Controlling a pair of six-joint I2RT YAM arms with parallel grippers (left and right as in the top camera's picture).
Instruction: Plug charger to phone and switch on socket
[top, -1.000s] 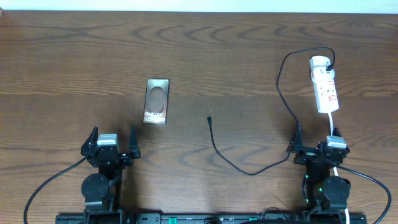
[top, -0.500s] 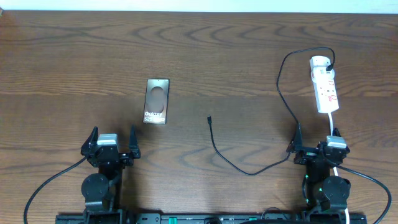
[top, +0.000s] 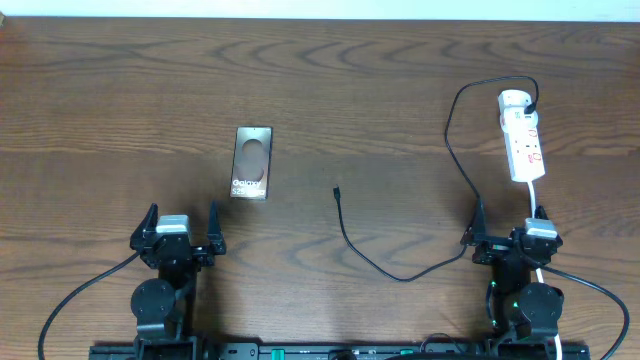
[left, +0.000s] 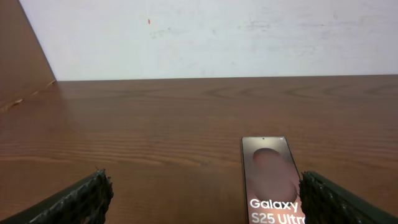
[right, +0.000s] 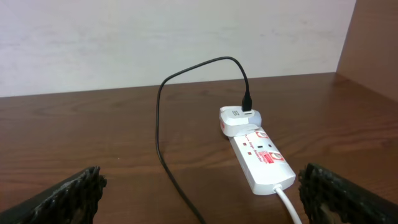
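Observation:
The phone (top: 251, 162) lies flat on the wooden table, left of centre, its "Galaxy S25 Ultra" lettering facing up; it also shows as the phone (left: 272, 177) in the left wrist view, ahead of the right finger. The charger cable (top: 372, 256) loops across the table, its small connector tip (top: 337, 190) lying free to the right of the phone. Its other end runs into a white adapter on the socket (top: 524, 139) at the far right, seen too as the socket (right: 260, 157). My left gripper (top: 180, 228) and right gripper (top: 508, 225) both stand open near the front edge, holding nothing.
A white cord (right: 291, 208) leaves the socket's near end towards my right arm. Thick black arm cables (top: 70, 305) trail off both grippers at the front edge. A white wall (left: 211, 37) bounds the table's far side.

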